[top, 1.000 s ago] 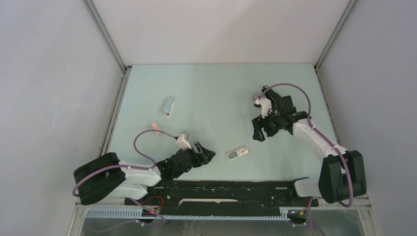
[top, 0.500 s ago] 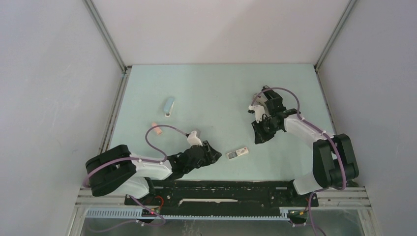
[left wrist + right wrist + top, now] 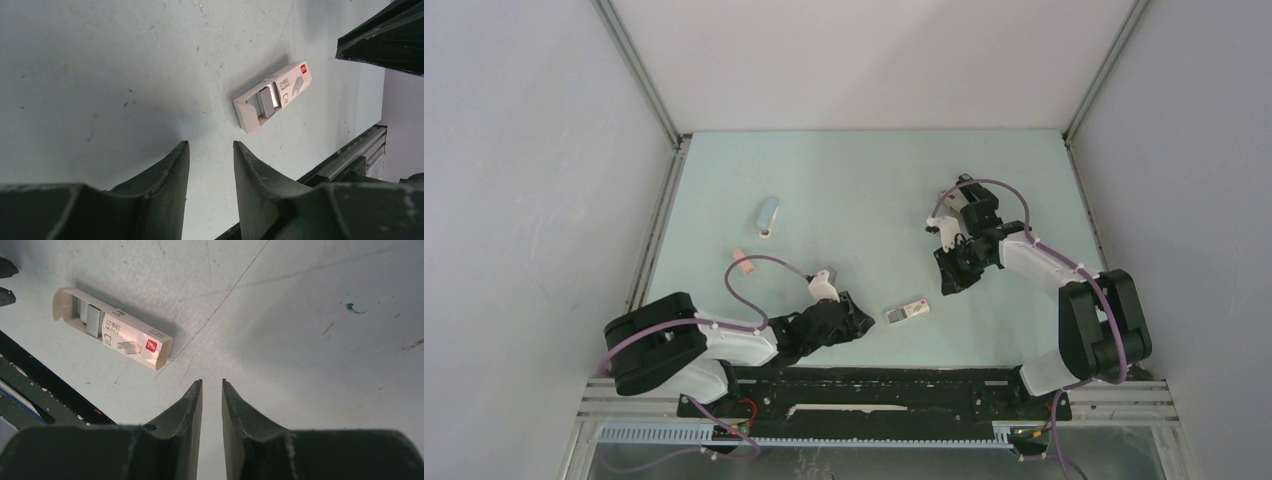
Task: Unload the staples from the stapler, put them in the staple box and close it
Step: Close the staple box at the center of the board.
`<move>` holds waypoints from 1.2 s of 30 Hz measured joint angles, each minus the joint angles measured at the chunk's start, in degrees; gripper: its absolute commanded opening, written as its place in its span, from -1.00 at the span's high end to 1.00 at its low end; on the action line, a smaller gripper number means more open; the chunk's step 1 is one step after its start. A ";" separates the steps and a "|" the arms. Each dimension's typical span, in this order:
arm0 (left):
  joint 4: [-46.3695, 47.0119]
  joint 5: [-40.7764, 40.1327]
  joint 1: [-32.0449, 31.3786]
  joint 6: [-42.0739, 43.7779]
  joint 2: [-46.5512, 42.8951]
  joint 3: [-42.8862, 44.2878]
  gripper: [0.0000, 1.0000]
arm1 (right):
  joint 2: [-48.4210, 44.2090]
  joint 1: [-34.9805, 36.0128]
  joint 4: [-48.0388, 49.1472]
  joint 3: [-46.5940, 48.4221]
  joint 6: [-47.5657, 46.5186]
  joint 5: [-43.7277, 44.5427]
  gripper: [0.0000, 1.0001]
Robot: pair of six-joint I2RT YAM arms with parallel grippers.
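Observation:
The light blue stapler (image 3: 767,216) lies on the table at the far left, away from both arms. A small white staple box (image 3: 907,311) lies near the front middle, and silvery staples (image 3: 268,100) show in its open end (image 3: 92,315). My left gripper (image 3: 861,318) sits low just left of the box, its jaws (image 3: 210,144) partly open with nothing between them. My right gripper (image 3: 948,283) hangs just behind and to the right of the box. Its jaws (image 3: 211,381) keep only a narrow slit, which is empty.
A small pink block (image 3: 742,264) lies under my left arm's cable. The black rail (image 3: 894,385) runs along the table's near edge, close in front of the box. Grey walls enclose the table on three sides.
Both grippers have narrowed from wide open. My left arm has slid right toward the box, and my right gripper has shifted slightly toward it.

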 measured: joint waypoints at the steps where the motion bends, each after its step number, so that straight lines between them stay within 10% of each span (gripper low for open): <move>1: 0.07 -0.02 -0.11 0.00 0.00 0.00 0.15 | 0.04 0.02 -0.04 0.00 0.00 0.00 0.43; 36: 2.01 -0.13 -1.66 -2.27 7.63 5.11 0.33 | 2.19 3.04 -0.52 0.07 -0.02 1.29 0.44</move>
